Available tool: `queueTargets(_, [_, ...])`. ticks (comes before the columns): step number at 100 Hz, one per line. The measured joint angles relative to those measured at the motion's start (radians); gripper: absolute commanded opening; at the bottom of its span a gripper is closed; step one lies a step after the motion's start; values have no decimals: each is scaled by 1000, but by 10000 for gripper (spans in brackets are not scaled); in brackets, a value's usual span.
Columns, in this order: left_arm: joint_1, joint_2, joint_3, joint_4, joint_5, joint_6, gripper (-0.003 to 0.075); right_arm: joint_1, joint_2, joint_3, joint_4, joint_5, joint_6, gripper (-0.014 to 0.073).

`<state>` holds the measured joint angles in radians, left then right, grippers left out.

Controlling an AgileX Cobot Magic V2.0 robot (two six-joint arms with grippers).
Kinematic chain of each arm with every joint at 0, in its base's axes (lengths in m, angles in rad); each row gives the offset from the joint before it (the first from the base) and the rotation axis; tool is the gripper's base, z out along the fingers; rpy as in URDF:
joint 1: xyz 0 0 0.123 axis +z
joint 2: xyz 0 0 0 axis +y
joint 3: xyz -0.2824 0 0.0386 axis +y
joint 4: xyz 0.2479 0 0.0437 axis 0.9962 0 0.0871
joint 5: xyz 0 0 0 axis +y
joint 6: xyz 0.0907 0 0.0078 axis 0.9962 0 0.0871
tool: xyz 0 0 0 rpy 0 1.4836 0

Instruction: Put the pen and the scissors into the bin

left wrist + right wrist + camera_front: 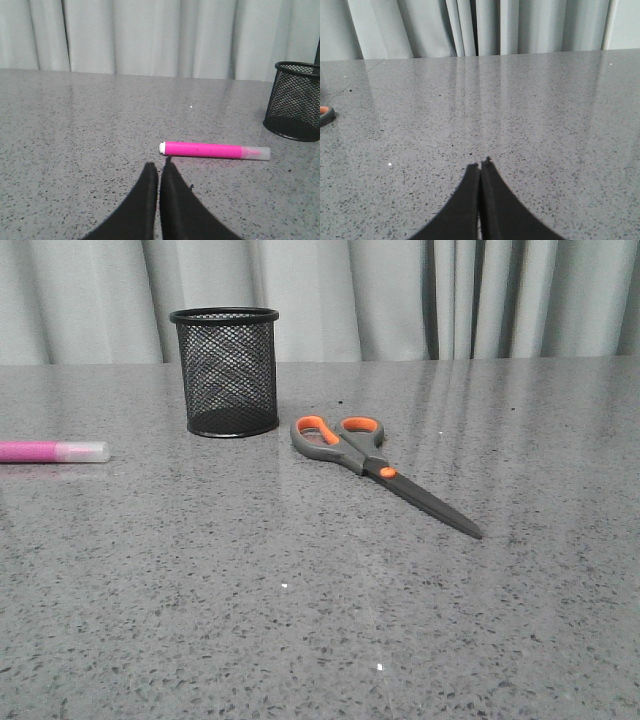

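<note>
Closest to me on the left wrist camera, my left gripper (159, 167) has its two black fingers pressed together with nothing between them, tips low over the grey speckled table (300, 640). Just beyond those tips lies the pen (212, 150), flat on the table and crosswise to the fingers, pink body with its whitish cap pointing toward the bin (295, 100). The pen and the fingertips look close but I judge them apart, not touching.

On the right wrist camera, my right gripper (481, 165) is likewise closed on nothing, over bare table. Only a sliver of an orange-lined scissors handle shows at the edge of that view, well off to the side of the fingers.

From the front camera neither arm is in the frame. The scissors (385, 473) lie flat in the middle of the table, blades pointing toward me and to the right, handles toward the bin. Further back, the bin stands upright, just beside the scissor handles but clear of them. The pen sits at the left edge, well apart from the bin. Curtains (400, 290) hang behind the table.

I read this as the very start: nothing is in the bin that I can see, nothing is held. The pen is the obvious first target. I'd need to open the left fingers, straddle the pen body across its width, close, lift, then carry it over the rim and tip it upright.
</note>
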<state>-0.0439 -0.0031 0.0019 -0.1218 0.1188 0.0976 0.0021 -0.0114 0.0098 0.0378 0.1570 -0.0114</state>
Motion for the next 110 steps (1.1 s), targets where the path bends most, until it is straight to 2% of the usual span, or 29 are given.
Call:
queueTargets(21, [0,0,0,-4,0,0,-19,0,0,0,7,-26,0,-69])
queueTargets(34, [0,0,0,-40,0,0,-19,0,0,0,57,-43,0,-69])
queueTargets(52, [0,0,0,-240,-2,0,-19,0,0,0,176,-76,0,-69])
queueTargets(67, [0,0,0,-428,-25,0,-19,0,0,0,372,-105,0,-69])
queueTargets(76, [0,0,0,-532,-45,0,-20,0,0,0,423,-112,0,-68])
queueTargets(99, [0,0,-23,-584,-28,-2,-20,0,40,-80,422,9,0,-68])
queueTargets(110, [0,48,-102,-512,41,-2,-20,0,163,-192,363,100,0,-68])
